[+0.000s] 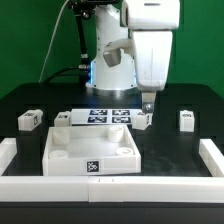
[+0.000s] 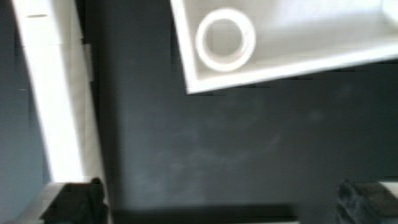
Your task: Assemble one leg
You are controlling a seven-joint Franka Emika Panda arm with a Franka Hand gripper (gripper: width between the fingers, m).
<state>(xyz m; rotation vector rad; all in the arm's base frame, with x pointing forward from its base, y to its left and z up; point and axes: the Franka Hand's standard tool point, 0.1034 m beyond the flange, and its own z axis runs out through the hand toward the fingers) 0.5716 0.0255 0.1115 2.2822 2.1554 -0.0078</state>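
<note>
Tool (image 1: 147, 102) spread, empty, beside one leg (image 1: 143, 120) of four; one panel (image 1: 70, 150), one marker board (image 1: 108, 114).

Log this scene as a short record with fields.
gripper: open, empty, low over the table
nearest leg: on the table, behind the gripper, not held
other legs: three, loose on the table
panel: flat, nearer the camera than the marker board
hole: at a panel corner, seen in wrist view

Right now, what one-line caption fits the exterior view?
Franka gripper hangs open in front of a leg beside the marker board, with the white panel in the foreground.
</note>
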